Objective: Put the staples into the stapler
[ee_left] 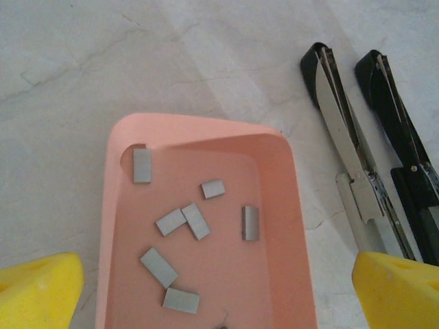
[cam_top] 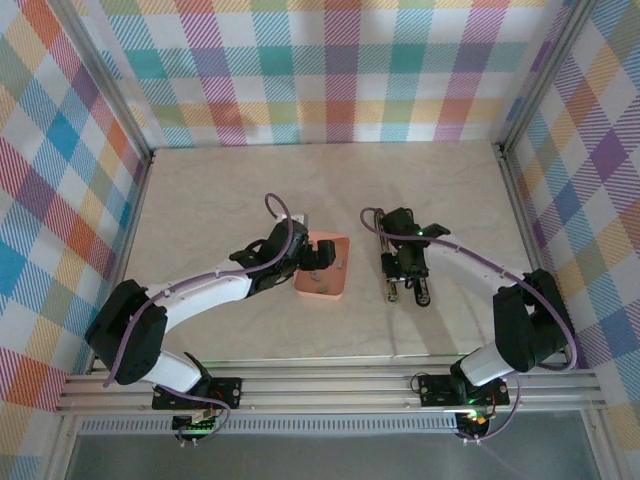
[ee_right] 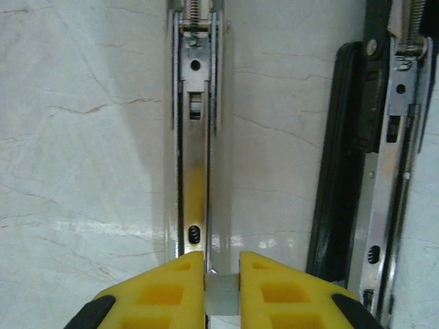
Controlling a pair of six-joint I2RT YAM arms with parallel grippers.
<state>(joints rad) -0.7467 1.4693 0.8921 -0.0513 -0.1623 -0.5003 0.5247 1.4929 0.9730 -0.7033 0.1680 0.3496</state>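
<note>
In the top view, the left gripper hangs over the far end of the salmon-pink tray. The right gripper sits low over the opened stapler. The fingers are too small to read here.

In the left wrist view, its fingers stand wide apart, with loose staples just ahead in the tray. None is cut off.

In the right wrist view, the fingers pinch what I judge to be a staple strip, directly over the open magazine channel. The strip's lower part is in frame, but its alignment is uncertain. If it is skewed, it could catch on the channel's edge and drop.
</note>
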